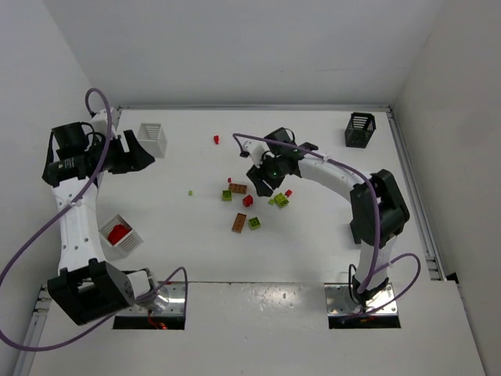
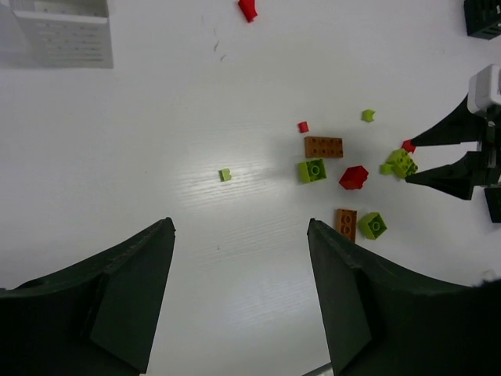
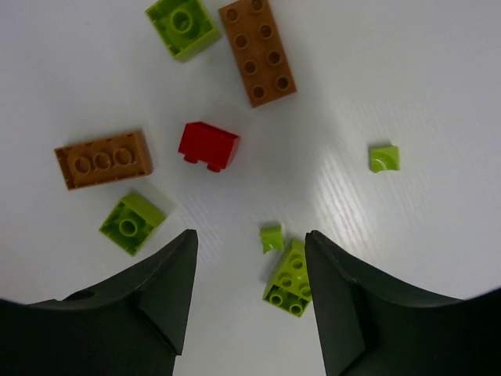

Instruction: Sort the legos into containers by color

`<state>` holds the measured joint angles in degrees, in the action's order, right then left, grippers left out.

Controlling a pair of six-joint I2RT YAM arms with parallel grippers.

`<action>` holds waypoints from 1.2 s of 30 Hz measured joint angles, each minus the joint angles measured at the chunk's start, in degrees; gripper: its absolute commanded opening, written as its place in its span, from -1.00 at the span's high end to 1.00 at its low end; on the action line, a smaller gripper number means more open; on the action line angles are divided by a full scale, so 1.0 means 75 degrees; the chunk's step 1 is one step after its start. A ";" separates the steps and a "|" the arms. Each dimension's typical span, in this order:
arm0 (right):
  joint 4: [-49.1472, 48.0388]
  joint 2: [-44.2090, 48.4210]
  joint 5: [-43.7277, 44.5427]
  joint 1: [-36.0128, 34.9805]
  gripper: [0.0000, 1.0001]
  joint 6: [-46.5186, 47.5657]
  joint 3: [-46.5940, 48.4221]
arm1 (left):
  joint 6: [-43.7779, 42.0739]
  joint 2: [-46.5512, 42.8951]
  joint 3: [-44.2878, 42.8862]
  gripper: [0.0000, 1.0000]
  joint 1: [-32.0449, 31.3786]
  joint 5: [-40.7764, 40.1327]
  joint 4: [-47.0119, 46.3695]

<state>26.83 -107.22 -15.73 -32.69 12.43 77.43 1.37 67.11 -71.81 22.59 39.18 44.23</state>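
The legos lie loose mid-table: a red brick (image 3: 207,146), two orange-brown bricks (image 3: 258,51) (image 3: 103,159), green bricks (image 3: 182,25) (image 3: 131,222), and a yellow-green brick (image 3: 288,282) with a small green chip (image 3: 272,236) by it. My right gripper (image 3: 250,235) is open and low over the table. The yellow-green brick lies below its jaws, toward the right finger (image 3: 344,298). My left gripper (image 2: 239,223) is open and empty, high beside a white basket (image 1: 153,139) at the back left. Another white basket (image 1: 131,244) at the near left holds red legos (image 1: 117,233).
A black basket (image 1: 360,129) stands at the back right corner. A lone red lego (image 1: 217,139) lies behind the cluster and a tiny green one (image 1: 190,192) to its left. Walls border the table at the back and on both sides.
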 measured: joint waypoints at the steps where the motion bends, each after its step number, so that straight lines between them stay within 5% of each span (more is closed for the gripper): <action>1: 0.0137 -0.0003 -0.0099 -0.0017 -0.14 0.0090 0.0006 | 0.0023 0.0096 -0.0003 -0.50 -0.0041 -0.0082 0.0003; 11: 0.0446 -0.0137 -0.0941 -0.0224 -0.38 0.0720 0.0009 | -0.0239 0.0297 -0.0006 -0.75 -0.0877 -0.0140 0.0114; 29: 0.0606 -0.1702 -0.2401 -0.0219 -0.36 0.5167 0.0612 | -0.0711 0.0309 0.0015 -0.75 -0.1122 0.0542 0.0443; 31: 0.0664 -0.1824 -0.2439 -0.0219 -0.30 0.5359 0.0726 | -0.0720 0.0300 0.0073 -0.75 -0.1122 0.0542 0.0449; 36: 0.0694 -0.2022 -0.2506 -0.0219 0.22 0.5633 0.0912 | -0.0720 0.0289 0.0248 -0.65 -0.1122 0.0498 0.0466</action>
<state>32.03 -122.39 -34.52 -34.33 54.68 84.27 -4.03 69.28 -69.95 14.17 42.92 47.72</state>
